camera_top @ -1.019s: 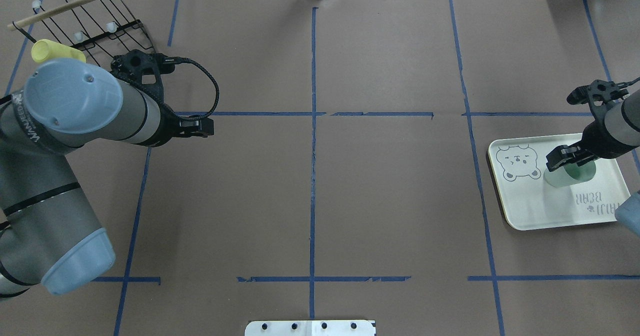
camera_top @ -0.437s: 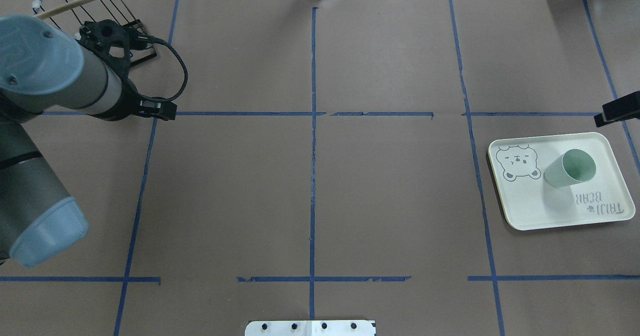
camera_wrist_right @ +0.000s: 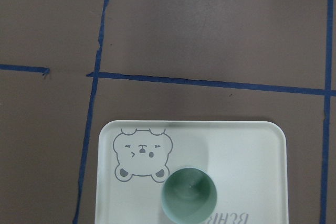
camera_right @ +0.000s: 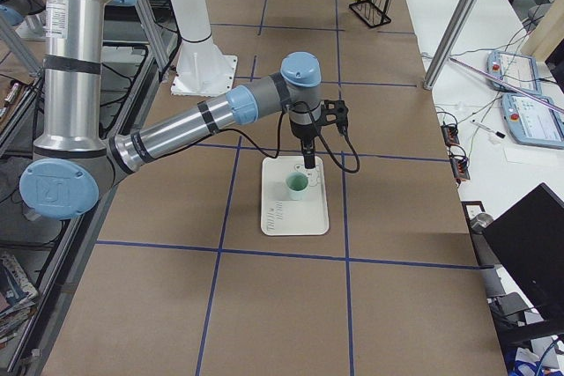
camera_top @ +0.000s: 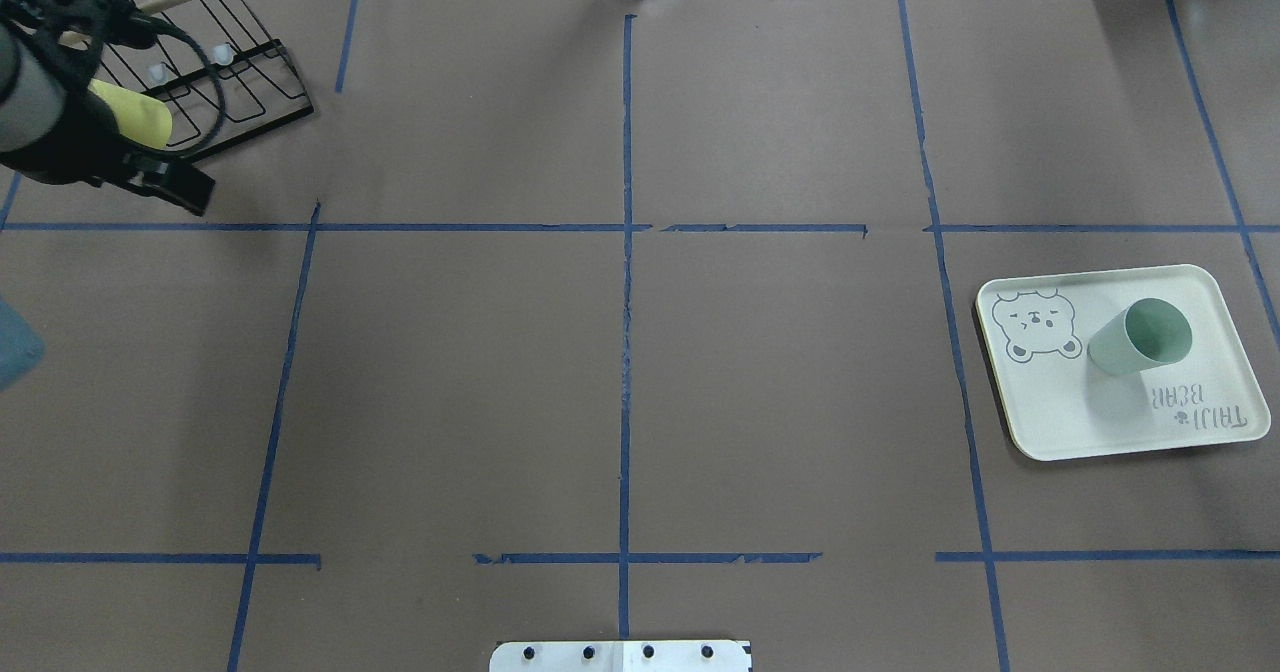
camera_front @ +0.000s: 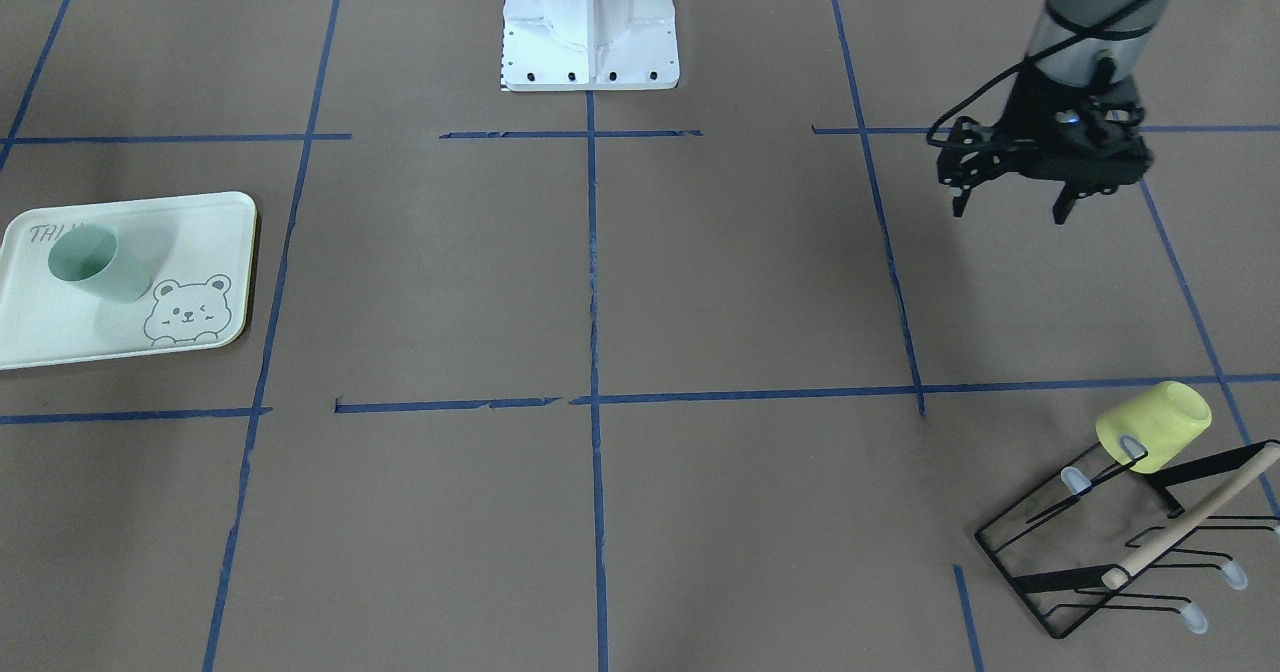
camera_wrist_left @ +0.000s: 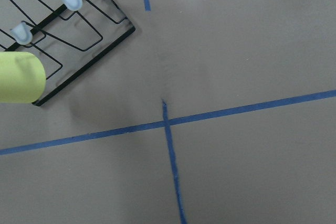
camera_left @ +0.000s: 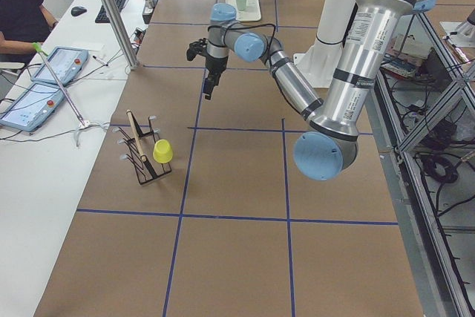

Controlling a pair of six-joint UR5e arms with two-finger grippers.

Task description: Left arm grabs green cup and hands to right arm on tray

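Observation:
The green cup (camera_top: 1140,337) stands upright on the tray (camera_top: 1100,422) at the table's right, with nothing holding it. Both also show in the front view, cup (camera_front: 95,264) and tray (camera_front: 60,337), and in the right wrist view, cup (camera_wrist_right: 189,192) and tray (camera_wrist_right: 252,150). My left gripper (camera_front: 1010,212) is open and empty above the paper, near the rack; it shows at the overhead view's top left (camera_top: 175,184). My right gripper (camera_right: 308,163) shows only in the exterior right view, just above the tray's far end beside the cup; I cannot tell whether it is open.
A yellow cup (camera_front: 1153,425) hangs on a black wire rack (camera_front: 1100,552) at the far left corner, close to my left gripper; both show in the left wrist view, cup (camera_wrist_left: 18,77) and rack (camera_wrist_left: 79,40). Blue tape lines cross the brown paper. The robot base (camera_front: 590,22) stands at the table's middle edge.
My right gripper let go of the green cup and drew back out of the overhead view. My left arm swung back left towards the rack.

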